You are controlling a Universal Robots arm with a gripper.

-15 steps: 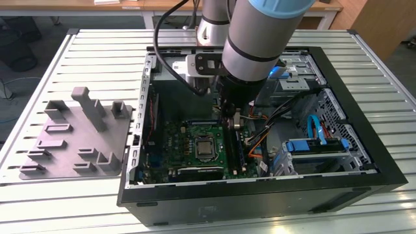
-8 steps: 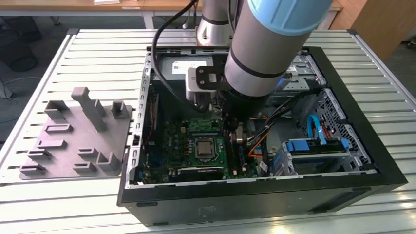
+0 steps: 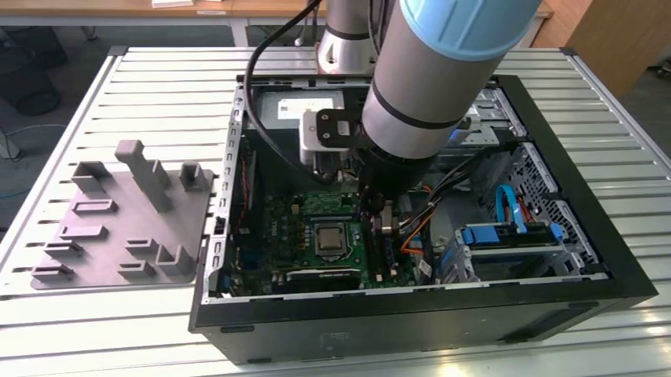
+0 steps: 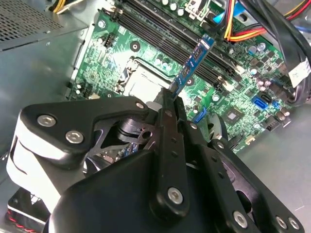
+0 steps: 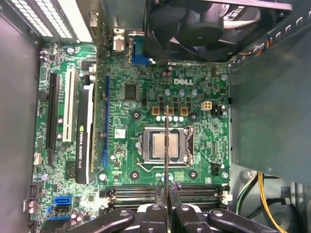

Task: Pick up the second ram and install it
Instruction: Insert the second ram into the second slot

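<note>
Inside the open computer case (image 3: 618, 259), my gripper (image 3: 379, 216) hangs over the green motherboard (image 3: 304, 259). In both wrist views it is shut on the second ram (image 4: 194, 63), a thin blue-green stick seen edge-on (image 5: 166, 145) that juts out from between the black fingertips (image 4: 167, 104). The stick is held clear above the board, beside the processor socket (image 5: 177, 145). The long black memory slots (image 4: 165, 29) lie on the board beneath it, beside my gripper (image 5: 167, 196).
A grey holding fixture (image 3: 126, 220) lies on the slatted table at the exterior view's left. A black fan (image 5: 209, 24), expansion cards (image 5: 85, 136), orange and yellow cables (image 4: 243, 29) and a drive cage with blue parts (image 3: 504, 236) crowd the case.
</note>
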